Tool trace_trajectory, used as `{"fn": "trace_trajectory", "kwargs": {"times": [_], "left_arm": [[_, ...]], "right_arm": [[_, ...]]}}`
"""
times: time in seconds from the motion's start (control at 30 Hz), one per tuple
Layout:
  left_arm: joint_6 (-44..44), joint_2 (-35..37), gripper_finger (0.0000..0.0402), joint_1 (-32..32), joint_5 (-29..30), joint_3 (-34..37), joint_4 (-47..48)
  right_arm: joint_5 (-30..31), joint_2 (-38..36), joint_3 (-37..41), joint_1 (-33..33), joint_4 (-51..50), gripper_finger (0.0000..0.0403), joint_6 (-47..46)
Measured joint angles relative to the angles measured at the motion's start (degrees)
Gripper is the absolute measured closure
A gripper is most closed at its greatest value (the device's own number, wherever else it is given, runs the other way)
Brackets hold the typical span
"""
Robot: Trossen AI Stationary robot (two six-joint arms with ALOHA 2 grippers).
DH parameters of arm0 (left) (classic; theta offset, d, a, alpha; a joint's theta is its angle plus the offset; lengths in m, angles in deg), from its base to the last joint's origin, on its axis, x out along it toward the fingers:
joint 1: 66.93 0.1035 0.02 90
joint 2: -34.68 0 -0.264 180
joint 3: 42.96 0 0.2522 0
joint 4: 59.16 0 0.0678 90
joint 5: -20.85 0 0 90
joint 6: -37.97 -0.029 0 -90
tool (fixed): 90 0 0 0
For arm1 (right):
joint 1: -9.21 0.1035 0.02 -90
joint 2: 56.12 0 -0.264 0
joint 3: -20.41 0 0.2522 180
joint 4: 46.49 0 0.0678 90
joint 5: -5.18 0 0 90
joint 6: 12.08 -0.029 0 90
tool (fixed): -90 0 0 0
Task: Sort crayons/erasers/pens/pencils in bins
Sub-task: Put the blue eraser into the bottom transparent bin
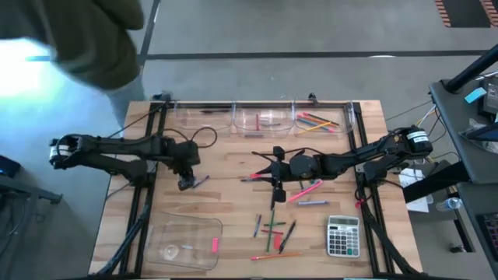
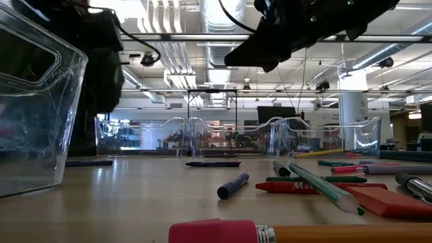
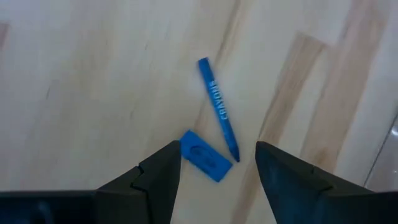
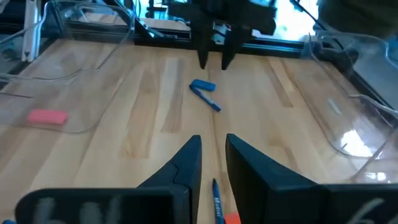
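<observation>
Left tool [image 1: 187, 183] pointed down over the bench [image 1: 226, 202], fingers wide above blue eraser [image 3: 206, 164] and blue crayon [image 3: 219, 109], right tool [image 1: 274, 174] hanging mid-bench, fingers narrow, empty

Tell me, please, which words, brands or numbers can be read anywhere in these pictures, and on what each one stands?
"Ma...": white letters on the red marker in the low view; the rest is hidden behind a green pencil.
Print along the blue crayon, left wrist view: reads "CRAYONS".
Mark on the blue eraser: too faint to read.
Calculator keys and display: too small to read.
</observation>
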Motion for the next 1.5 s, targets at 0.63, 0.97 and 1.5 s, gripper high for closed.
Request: {"fn": "trace_trajectory", "kwargs": {"times": [0.63, 0.97, 1.5], "left_arm": [[-19.82, -27.66, 0.0208, 3.74, -0.22, -18.09, 14.59], [-34.44, -34.25, 0.0208, 3.96, 2.11, -19.03, 18.16], [-27.70, -33.40, 0.0208, 1.78, -1.30, -18.15, 16.22]], "right_arm": [[0.04, 0.00, -0.11, -0.02, -2.25, 0.0339, 2.53], [0.06, 0.00, -0.11, 0.00, -4.78, 0.0339, 3.36], [0.06, -0.02, -0.11, -0.02, -4.79, 0.0339, 4.73]]}}
